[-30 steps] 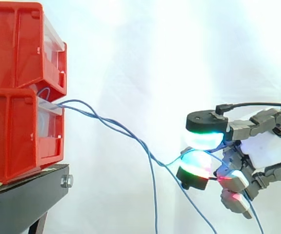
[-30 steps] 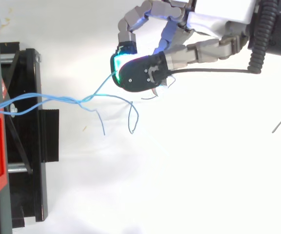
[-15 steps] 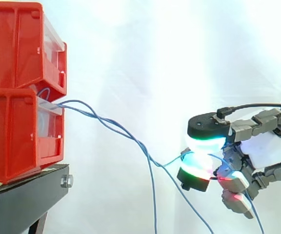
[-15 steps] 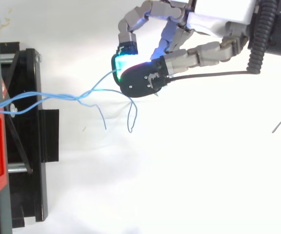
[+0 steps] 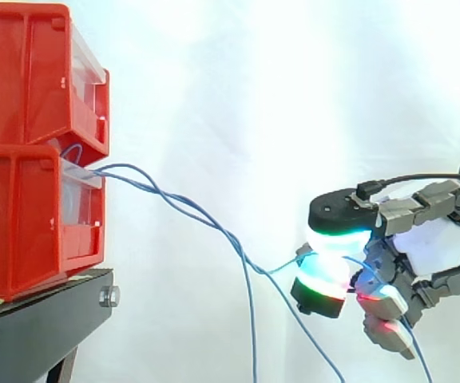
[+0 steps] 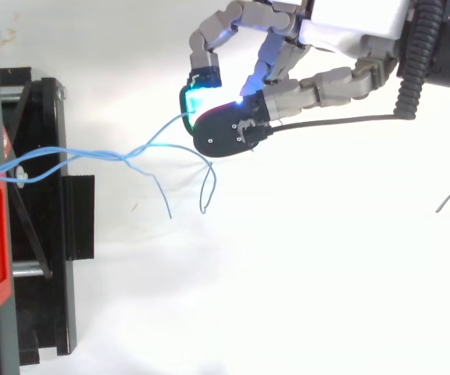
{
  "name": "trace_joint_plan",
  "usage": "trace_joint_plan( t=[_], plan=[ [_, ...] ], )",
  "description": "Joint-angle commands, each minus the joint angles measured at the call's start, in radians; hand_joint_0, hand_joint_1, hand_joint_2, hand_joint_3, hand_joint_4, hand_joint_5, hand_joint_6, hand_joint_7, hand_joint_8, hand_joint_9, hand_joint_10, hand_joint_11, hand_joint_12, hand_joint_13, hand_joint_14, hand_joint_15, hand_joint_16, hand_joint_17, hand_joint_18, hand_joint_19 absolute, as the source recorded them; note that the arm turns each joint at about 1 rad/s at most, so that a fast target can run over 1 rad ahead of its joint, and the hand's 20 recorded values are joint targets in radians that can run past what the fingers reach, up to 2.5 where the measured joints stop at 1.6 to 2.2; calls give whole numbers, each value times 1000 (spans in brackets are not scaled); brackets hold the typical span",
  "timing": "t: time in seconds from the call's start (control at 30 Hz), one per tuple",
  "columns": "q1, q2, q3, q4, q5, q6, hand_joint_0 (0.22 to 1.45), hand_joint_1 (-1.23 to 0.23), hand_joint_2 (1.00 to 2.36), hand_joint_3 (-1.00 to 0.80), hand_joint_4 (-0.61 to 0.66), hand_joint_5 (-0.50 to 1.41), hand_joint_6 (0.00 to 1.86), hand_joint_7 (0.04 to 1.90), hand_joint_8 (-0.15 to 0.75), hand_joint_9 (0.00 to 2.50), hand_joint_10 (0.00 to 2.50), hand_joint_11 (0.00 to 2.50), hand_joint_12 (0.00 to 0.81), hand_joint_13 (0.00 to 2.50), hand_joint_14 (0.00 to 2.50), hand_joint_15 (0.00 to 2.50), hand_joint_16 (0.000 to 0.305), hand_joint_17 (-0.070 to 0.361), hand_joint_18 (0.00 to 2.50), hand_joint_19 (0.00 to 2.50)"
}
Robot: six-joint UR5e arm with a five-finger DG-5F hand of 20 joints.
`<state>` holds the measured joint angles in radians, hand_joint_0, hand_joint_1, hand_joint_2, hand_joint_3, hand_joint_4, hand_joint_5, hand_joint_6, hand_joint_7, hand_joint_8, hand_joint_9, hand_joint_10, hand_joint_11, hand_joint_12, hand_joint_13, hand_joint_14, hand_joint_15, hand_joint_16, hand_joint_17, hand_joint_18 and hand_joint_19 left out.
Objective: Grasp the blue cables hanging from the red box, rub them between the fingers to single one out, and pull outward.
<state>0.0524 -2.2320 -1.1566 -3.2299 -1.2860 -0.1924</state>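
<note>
Hand (image 6: 342, 31) pinches one of the blue cables (image 6: 119, 156), 4 o'clock of red box (image 5: 22, 215); rest dangle; pull-out not done.

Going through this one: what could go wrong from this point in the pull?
The blue cables are twisted together just short of the hand, so pulling outward may drag the whole bundle rather than one. The one pinched between its pads is thin and could slip out. A snag might tug the red bin.
</note>
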Motion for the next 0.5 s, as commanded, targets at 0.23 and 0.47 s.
trace_joint_plan(
  t=[0.23, 0.47],
  plan=[
    [0, 0, 0, 55, 2, -4, 632, -869, 1028, -6, -142, -84, 926, 1160, 203, 1247, 26, 865, 294, 1109, 35, 977, 41, 92, 933, 850],
    [6, -2, 0, 68, -1, -4, 631, -867, 1026, -9, -134, -83, 926, 1160, 210, 1255, 27, 862, 303, 1114, 34, 980, 42, 94, 945, 842]
  ],
)
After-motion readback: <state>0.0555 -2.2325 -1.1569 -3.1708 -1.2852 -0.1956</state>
